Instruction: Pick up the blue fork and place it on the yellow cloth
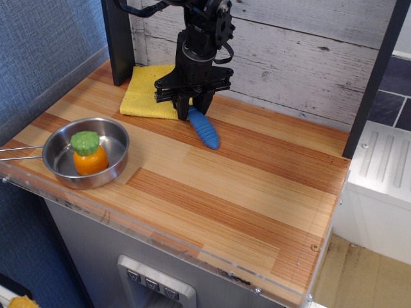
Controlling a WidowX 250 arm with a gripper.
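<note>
The blue fork (205,130) shows only its ribbed blue handle, which slants down and to the right onto the wooden counter just past the yellow cloth's right front corner. Its other end is hidden under my gripper (192,106). The gripper stands upright, low over the cloth's right edge, with its fingers closed around the fork's upper end. The yellow cloth (149,93) lies folded at the back left against the wall, partly covered by the gripper.
A steel pan (114,162) holding an orange toy with a green top (88,154) sits at the front left. A dark post (117,40) stands behind the cloth. The wooden counter (257,186) ends at a clear front edge.
</note>
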